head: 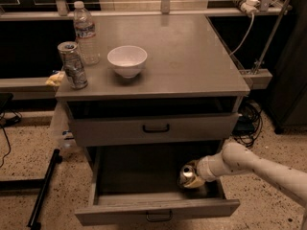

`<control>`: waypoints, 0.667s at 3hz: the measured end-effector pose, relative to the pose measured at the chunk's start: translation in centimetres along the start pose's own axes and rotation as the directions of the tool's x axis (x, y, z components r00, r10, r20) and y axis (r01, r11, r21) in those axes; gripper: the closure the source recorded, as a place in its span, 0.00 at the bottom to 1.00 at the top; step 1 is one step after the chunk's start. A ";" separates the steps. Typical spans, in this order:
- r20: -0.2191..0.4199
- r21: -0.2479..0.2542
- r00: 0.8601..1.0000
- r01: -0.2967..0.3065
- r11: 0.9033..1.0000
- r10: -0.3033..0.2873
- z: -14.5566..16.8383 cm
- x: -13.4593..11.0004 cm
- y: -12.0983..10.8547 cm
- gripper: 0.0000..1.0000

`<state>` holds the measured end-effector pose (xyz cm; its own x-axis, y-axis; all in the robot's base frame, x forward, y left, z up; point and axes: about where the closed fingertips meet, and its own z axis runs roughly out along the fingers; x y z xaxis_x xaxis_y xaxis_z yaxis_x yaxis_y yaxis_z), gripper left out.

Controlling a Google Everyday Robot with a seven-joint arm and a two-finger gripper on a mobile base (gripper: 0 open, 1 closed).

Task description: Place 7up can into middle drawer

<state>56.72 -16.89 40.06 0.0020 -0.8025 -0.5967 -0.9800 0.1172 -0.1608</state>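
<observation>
The 7up can (pixel 186 175) is inside the open middle drawer (pixel 158 210), at its right side, tilted with its silver top toward the camera. My gripper (pixel 193 178) reaches in from the right on a white arm and is opening around the can, which is just above or on the drawer floor. The drawer is pulled out toward the camera, with its dark loop handle on the front panel. The gripper hides the far side of the can.
The drawer above (pixel 156 127) is closed. On the cabinet top (pixel 192 56) stand a white bowl (pixel 127 60), a water bottle (pixel 85 32) and a darker slim can (pixel 73 65). A black pole (pixel 43 188) lies on the floor at the left. Cables hang at the right.
</observation>
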 end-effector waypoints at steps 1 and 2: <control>0.000 0.000 1.000 0.000 1.000 0.000 0.0 0.0 0.0 0.34; 0.000 0.000 1.000 0.000 1.000 0.000 0.0 0.0 0.0 0.11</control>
<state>56.72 -16.89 40.06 0.0020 -0.8025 -0.5967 -0.9800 0.1171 -0.1607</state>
